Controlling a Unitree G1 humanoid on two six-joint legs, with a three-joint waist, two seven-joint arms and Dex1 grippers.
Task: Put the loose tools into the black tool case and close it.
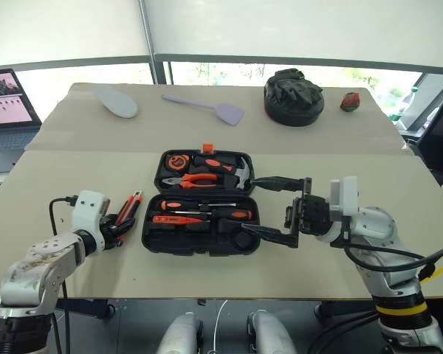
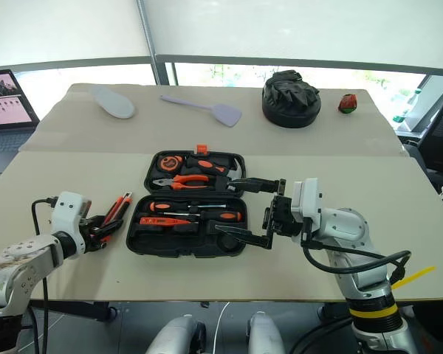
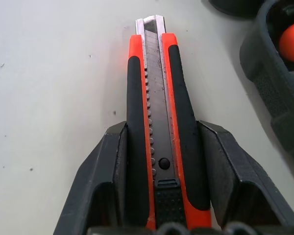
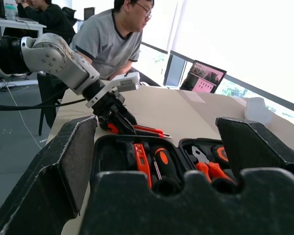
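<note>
The black tool case [image 1: 152, 237] lies open in the middle of the table. Two orange-and-black screwdrivers [image 1: 207, 214] and an orange level rest in its near half; pliers [image 1: 196, 179] and a hammer sit in the far half. An orange-and-black utility knife [image 3: 157, 122] lies on the table just left of the case [image 1: 131, 204]. My left gripper [image 1: 118, 225] has both fingers pressed against the knife's sides. My right gripper [image 1: 249, 205] hovers at the case's right end, pointing left, with its fingers [image 1: 269, 181] spread wide and nothing between them.
A lilac spatula [image 1: 207, 105], a white oval object [image 1: 117, 101], a lumpy black bag [image 1: 293, 96] and a small red thing [image 1: 350, 101] lie at the table's far side. A laptop [image 1: 7, 103] stands at the left. A person [image 4: 115, 34] sits to the left of the table.
</note>
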